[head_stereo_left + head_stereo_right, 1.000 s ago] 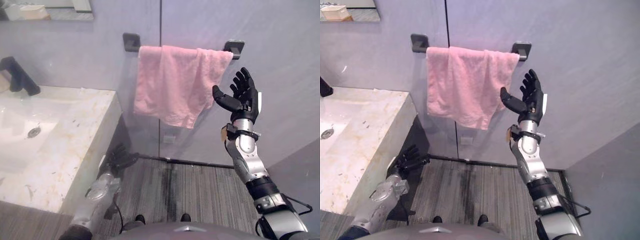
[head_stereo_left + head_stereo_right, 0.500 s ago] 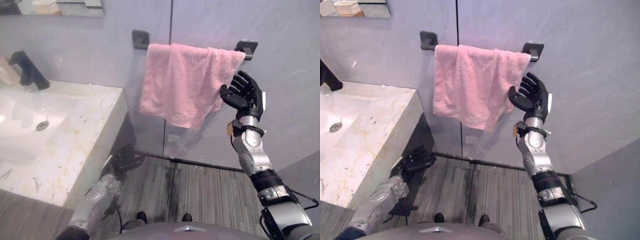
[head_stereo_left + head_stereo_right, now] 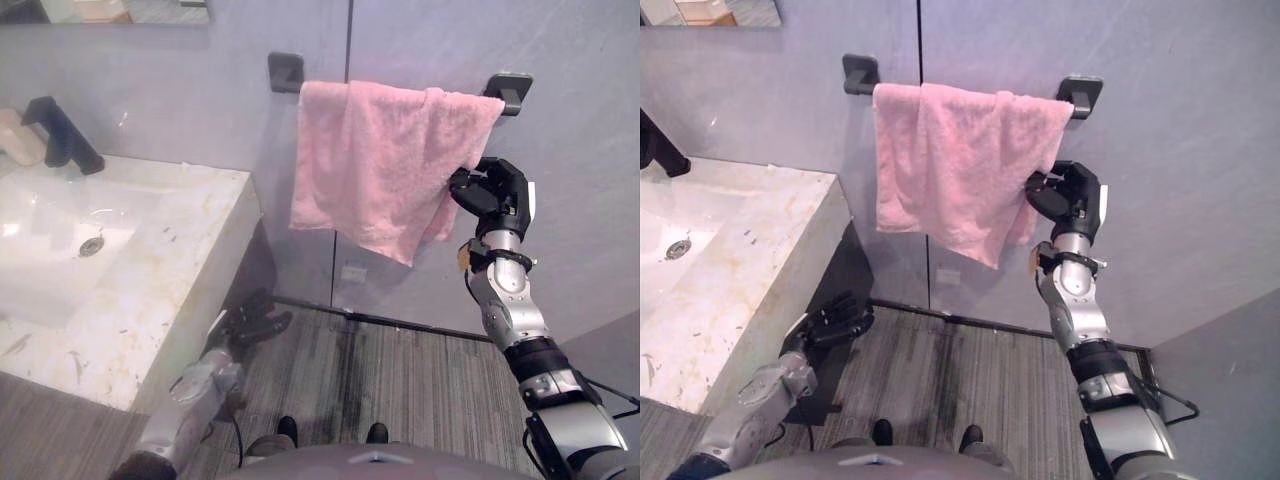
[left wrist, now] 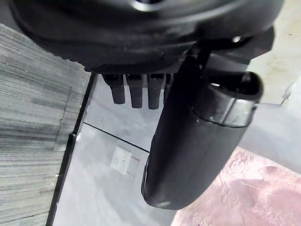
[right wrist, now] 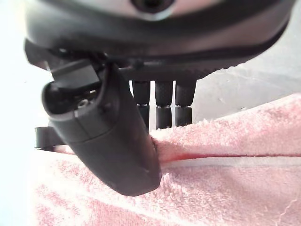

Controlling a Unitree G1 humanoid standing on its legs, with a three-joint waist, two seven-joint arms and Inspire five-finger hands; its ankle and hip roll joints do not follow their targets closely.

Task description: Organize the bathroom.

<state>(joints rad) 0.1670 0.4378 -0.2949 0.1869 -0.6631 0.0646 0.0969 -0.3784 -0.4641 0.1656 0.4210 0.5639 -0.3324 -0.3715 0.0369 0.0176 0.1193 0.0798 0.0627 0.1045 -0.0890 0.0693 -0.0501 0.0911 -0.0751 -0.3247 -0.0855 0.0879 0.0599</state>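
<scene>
A pink towel [image 3: 380, 160] hangs bunched over a black wall bar [image 3: 285, 70] on the grey wall. My right hand [image 3: 495, 195] is raised at the towel's right edge, just below the bar's right bracket [image 3: 508, 90]. Its fingers and thumb [image 5: 108, 132] are curled on the towel's edge [image 5: 225, 179], pinching the cloth. My left hand [image 3: 248, 325] hangs low beside the sink counter, near the floor, fingers relaxed and holding nothing; its thumb [image 4: 188, 141] is in the left wrist view.
A white marbled sink counter [image 3: 150, 280] stands at the left, with a drain [image 3: 91, 244] and a black faucet [image 3: 62, 135]. Its corner juts out near my left arm. Grey striped flooring [image 3: 400, 370] lies below the towel.
My right hand went from open and apart from the towel to curled on its right edge. The camera has shifted a little. The left hand stays low.
</scene>
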